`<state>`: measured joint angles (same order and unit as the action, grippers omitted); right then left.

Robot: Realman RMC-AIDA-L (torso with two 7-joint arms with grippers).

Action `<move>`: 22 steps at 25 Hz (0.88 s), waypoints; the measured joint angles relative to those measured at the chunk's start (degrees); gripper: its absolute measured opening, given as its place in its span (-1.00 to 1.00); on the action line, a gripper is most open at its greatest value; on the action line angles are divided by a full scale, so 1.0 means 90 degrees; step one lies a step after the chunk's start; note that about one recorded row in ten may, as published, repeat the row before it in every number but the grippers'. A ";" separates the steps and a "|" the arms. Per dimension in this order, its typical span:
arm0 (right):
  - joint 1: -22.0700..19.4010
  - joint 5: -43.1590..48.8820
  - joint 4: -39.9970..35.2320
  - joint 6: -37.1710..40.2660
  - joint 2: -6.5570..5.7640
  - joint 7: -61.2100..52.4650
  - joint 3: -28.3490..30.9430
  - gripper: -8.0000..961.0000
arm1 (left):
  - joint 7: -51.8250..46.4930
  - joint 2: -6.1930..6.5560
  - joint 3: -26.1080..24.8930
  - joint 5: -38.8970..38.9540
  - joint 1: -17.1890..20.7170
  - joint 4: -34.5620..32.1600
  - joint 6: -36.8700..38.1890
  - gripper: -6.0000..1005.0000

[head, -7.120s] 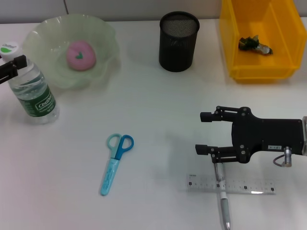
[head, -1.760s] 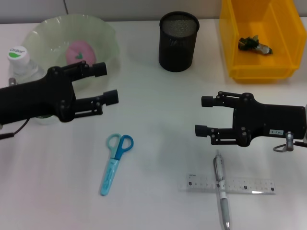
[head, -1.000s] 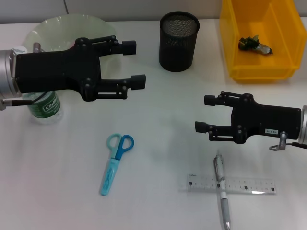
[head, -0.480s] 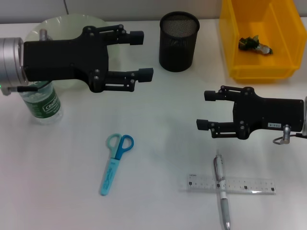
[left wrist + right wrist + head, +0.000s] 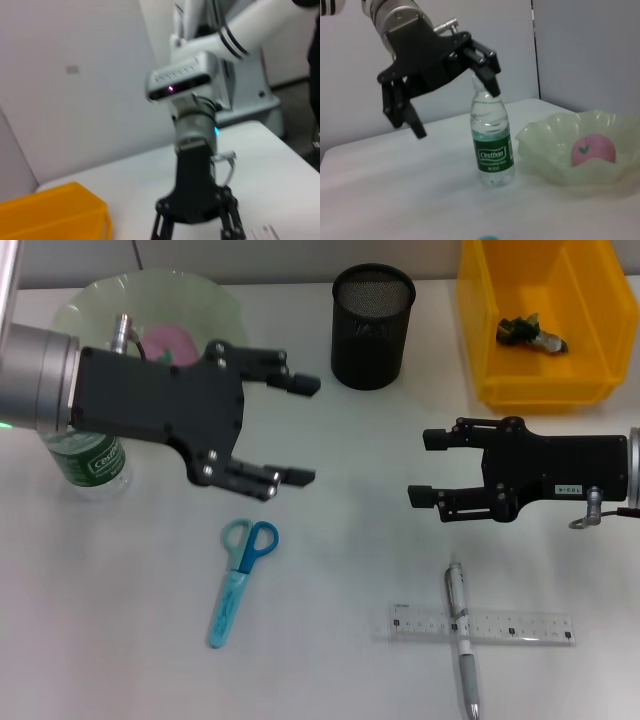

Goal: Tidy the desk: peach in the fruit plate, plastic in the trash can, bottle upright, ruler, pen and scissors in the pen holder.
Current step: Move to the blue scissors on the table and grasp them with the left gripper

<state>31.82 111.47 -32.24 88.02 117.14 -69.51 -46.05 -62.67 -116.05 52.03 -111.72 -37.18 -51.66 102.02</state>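
A smooth white tabletop (image 5: 340, 570) carries everything. The left gripper (image 5: 300, 430) hovers with jaws spread wide and empty, the blue plastic scissors (image 5: 240, 580) lying flat just below them. The right gripper (image 5: 425, 466) hangs released, above the slim pen (image 5: 463, 640) crossing a clear ruler (image 5: 520, 627). The round mesh holder (image 5: 372, 326) stands beyond both.

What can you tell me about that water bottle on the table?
The water bottle is clear plastic with a green label. It stands upright on the white table, beside the pale green fruit plate but apart from it. In the head view the left arm hides most of it. Nothing grips it.
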 joint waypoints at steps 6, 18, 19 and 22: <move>-0.0050 0.0002 0.0070 -0.0158 0.0032 -0.0007 0.0043 0.65 | 0.0823 -0.0073 0.0257 -0.0839 0.0035 -0.0483 0.0099 0.59; -0.0013 -0.0231 0.0255 -0.0264 0.0130 -0.0080 0.0149 0.65 | 0.2912 -0.0211 0.0680 -0.2037 0.0213 -0.1539 0.0167 0.59; -0.0006 -0.0253 0.0258 -0.0266 0.0130 -0.0094 0.0161 0.65 | 0.3077 -0.0211 0.0691 -0.2117 0.0197 -0.1556 0.0181 0.59; 0.0004 -0.0287 0.0263 -0.0269 0.0130 -0.0203 0.0166 0.65 | 0.3485 -0.0220 0.0885 -0.2343 0.0198 -0.1665 0.0151 0.59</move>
<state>31.86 108.88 -29.87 85.60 118.31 -71.34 -44.55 -31.31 -118.02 59.99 -132.80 -35.40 -66.65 103.37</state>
